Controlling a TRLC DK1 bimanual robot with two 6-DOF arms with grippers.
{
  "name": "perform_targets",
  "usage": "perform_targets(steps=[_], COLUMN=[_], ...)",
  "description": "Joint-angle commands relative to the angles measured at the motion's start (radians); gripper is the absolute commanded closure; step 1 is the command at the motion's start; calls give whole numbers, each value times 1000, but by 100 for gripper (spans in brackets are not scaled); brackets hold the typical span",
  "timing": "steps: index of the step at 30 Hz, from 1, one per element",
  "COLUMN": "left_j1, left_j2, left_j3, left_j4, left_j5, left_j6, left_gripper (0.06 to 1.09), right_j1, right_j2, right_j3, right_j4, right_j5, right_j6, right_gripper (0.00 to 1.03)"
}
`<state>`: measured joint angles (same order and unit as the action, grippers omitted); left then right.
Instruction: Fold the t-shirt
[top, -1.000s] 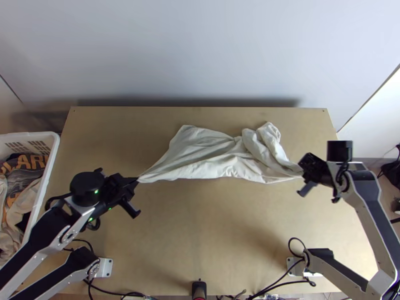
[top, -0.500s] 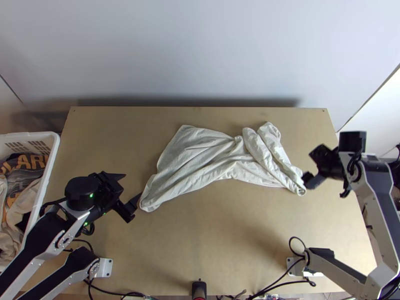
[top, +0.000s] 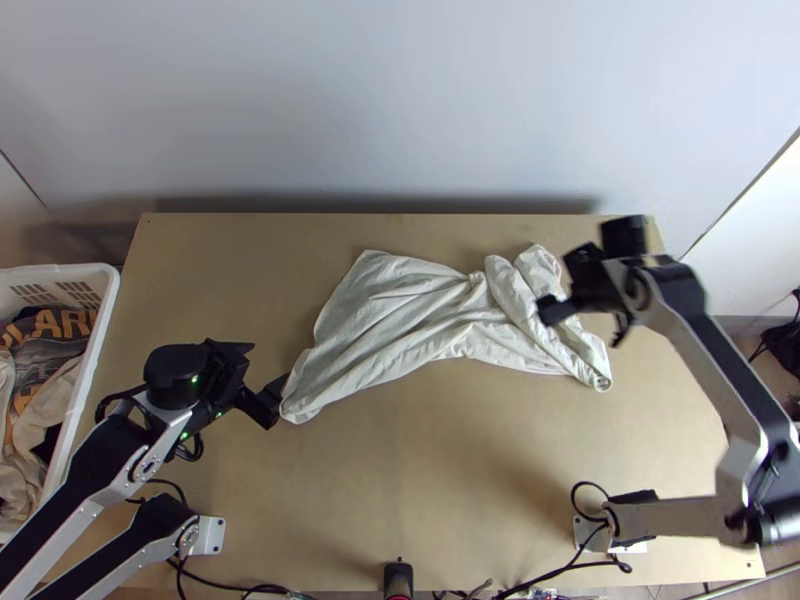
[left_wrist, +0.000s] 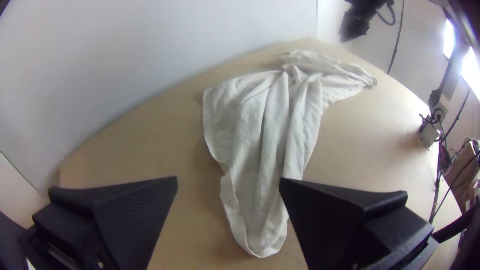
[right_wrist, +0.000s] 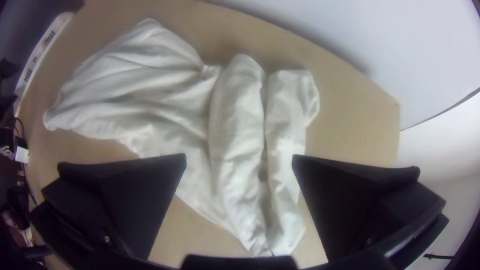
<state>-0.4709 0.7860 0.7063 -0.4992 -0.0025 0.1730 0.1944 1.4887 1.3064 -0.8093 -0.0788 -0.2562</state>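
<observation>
Hovering, fingers wide apart and empty: right gripper (right_wrist: 239, 159), black, two-fingered, above the bunched right end of the t-shirt (top: 410, 310), off-white, thin woven-looking cloth. Left gripper (left_wrist: 229, 181), black, matching, also parted and holding nothing, at the garment's left end. T-shirt: lying across the middle of the light wooden table (top: 430, 470), creased, pinched in at its middle, with two long rolls at the right.

Step in hand, as judged: spreading before folding. Best done by lowering the right gripper squarely over a roll's free edge, pinching the loose layer alone, then drawing it outward low and slowly; the left might pin its end so the whole does not slide. Pinching several layers would likely tighten the bunch.

Count: grippers, two; silver-grey and black arms, two; t-shirt, one; table, one; white plastic basket (top: 100, 325), one, beyond the table's left edge, holding mixed clothes (top: 45, 350), number unclear.
</observation>
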Motion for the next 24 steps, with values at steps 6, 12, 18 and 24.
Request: perform_targets(steps=[6, 12, 18, 24], left_j1=[49, 61, 74, 110], left_j2=[2, -1, -25, -37], left_j3=[-21, -36, -42, -42], left_j4=[14, 19, 17, 13], left_j5=[-10, -11, -17, -17], left_j6=[-33, -43, -47, -38], left_gripper=[10, 10, 10, 10], right_j1=[100, 114, 129, 128], right_j2=[329, 479, 568, 636], right_j3=[235, 386, 438, 468], right_j4=[157, 163, 163, 168], right_j5=[31, 77, 96, 126], right_j6=[115, 117, 137, 137], right_gripper=[5, 5, 5, 5])
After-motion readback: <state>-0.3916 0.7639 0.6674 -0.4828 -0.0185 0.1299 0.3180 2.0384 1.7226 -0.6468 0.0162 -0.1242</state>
